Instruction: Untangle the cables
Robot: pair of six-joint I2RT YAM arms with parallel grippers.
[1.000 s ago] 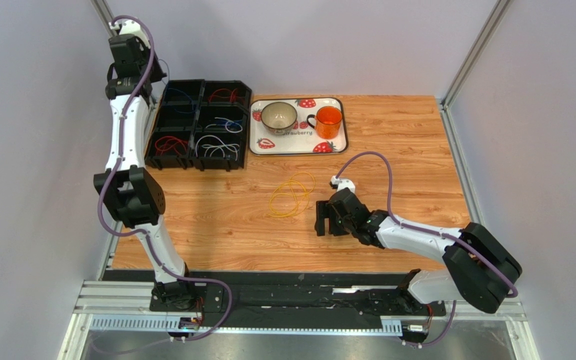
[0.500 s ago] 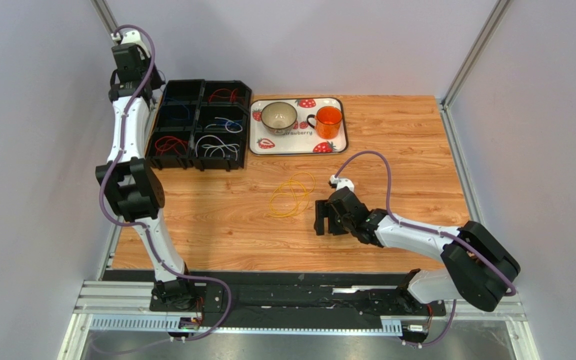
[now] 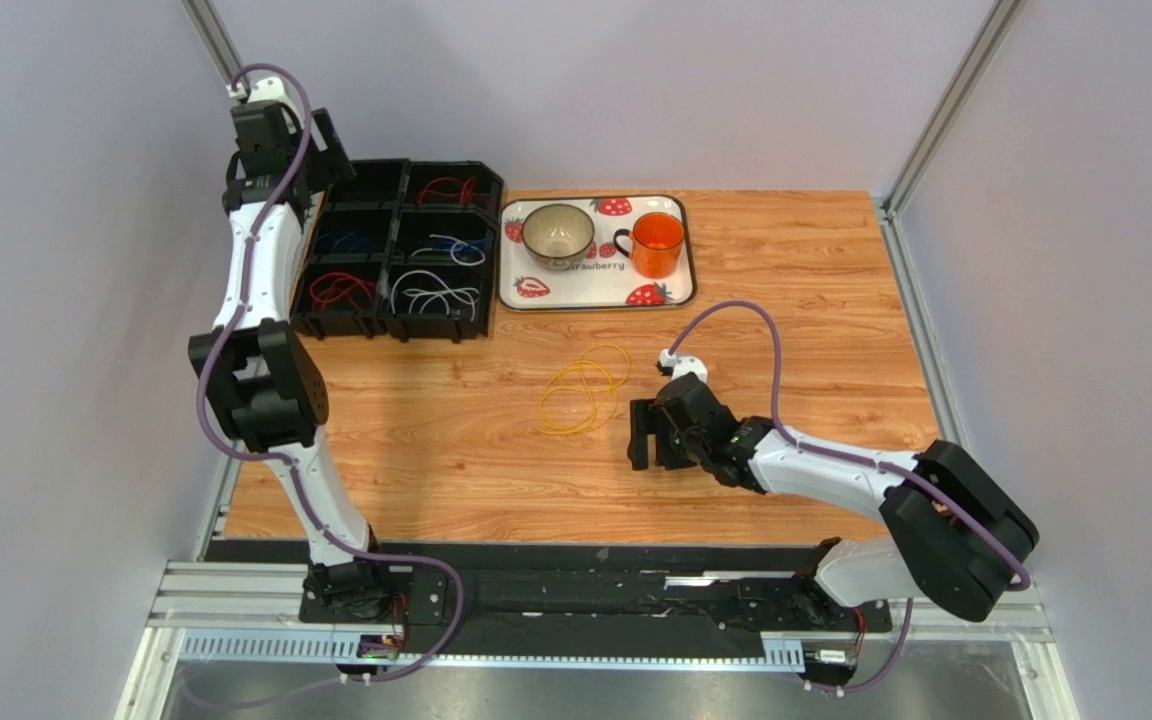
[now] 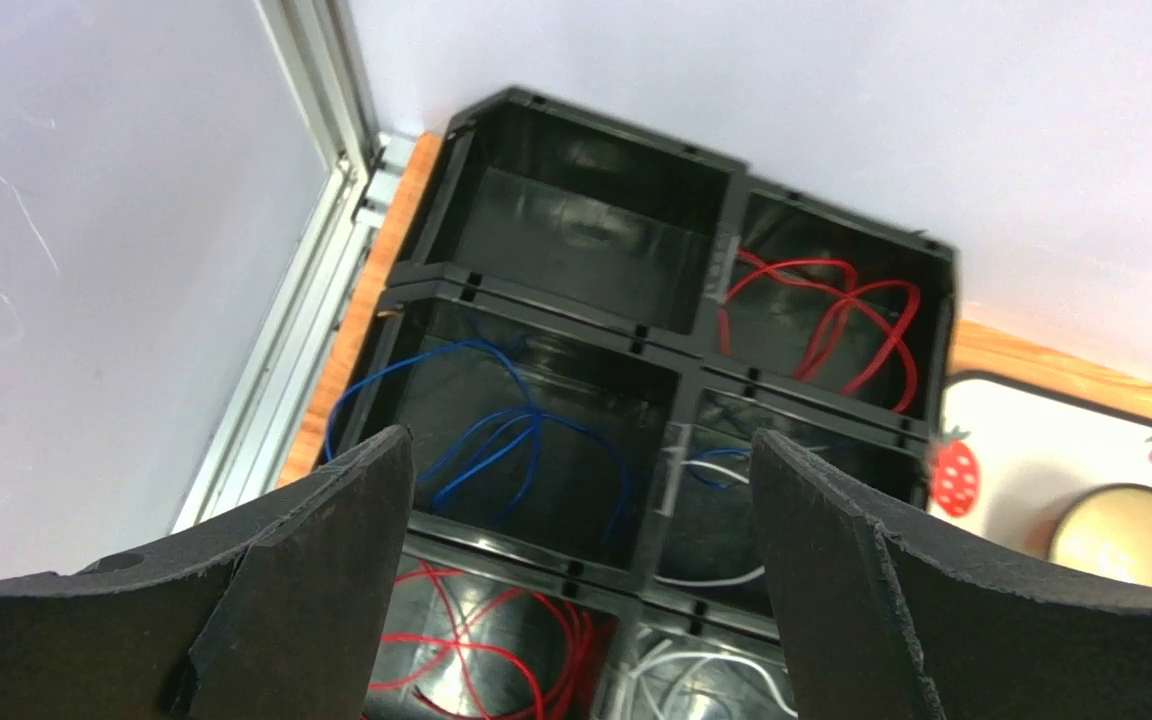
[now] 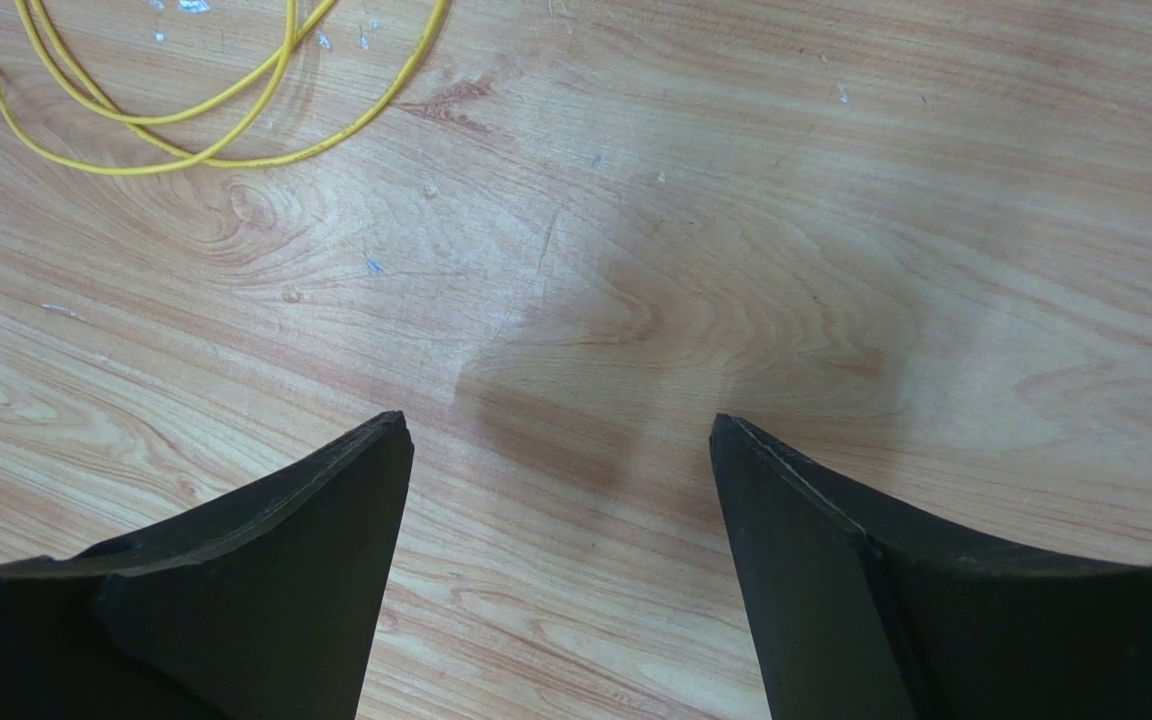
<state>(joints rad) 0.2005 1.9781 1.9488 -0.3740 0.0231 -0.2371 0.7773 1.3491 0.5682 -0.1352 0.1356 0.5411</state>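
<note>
I see most cables (image 3: 432, 294) sorted in black bin (image 3: 393, 225); yellow cables (image 3: 579, 393) outside bin, not yet done. Left gripper (image 4: 579, 440), over bin, and right gripper (image 5: 555, 422) both gape empty.

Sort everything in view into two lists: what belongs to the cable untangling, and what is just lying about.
Belongs to the job:
yellow cables loose on the table
blue cables, red cables and white cables, in the black divided bin

Just lying about:
strawberry tray
bowl
orange mug
</note>
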